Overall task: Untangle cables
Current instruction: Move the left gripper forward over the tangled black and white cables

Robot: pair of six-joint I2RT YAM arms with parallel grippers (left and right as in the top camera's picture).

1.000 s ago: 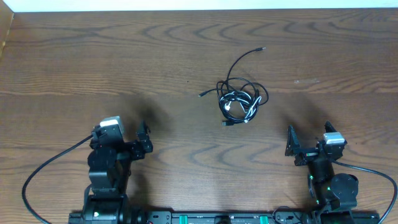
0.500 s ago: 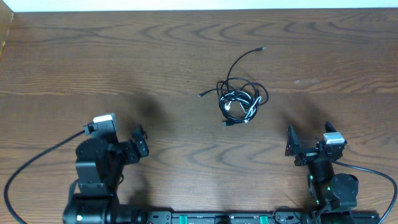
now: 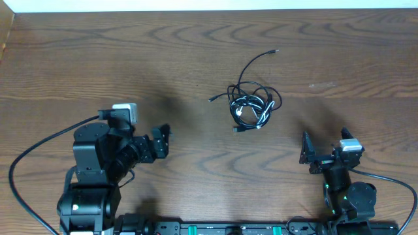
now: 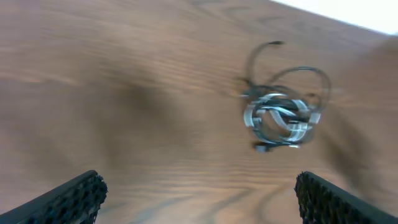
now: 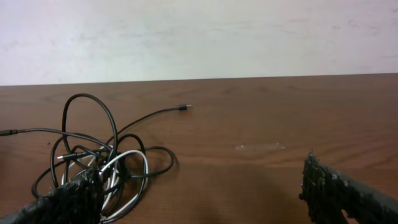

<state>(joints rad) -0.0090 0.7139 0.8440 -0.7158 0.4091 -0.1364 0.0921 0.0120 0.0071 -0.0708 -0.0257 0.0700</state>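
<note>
Cable tangle is flat on the wooden table, with nothing touching it. It's a bundle of black loops with the white cable wound through the middle.

- One long black end leaves the tangle toward the far side, and its plug lies well clear of the knot.
- A shorter black end pokes out of the tangle on the side toward the left arm.
- Another plug sits just off the tangle's near edge.

Left gripper is well apart from the tangle, on its near-left side and pointed toward it. In the left wrist view the fingers sit at both lower corners, spread wide, with the tangle in view beyond them. It holds nothing. That view is motion-blurred, so there's only rough cable detail from it.

Right gripper is also well apart from the tangle, on its near-right side. The jaws are spread wide and empty. In the right wrist view one finger overlaps the tangle's lower edge. That's only line of sight, since the overhead shows clear table between them.

The left arm's thick black wire loops through the air far from the tangle, behind the left gripper. The right arm's wire does the same on its side.
</note>
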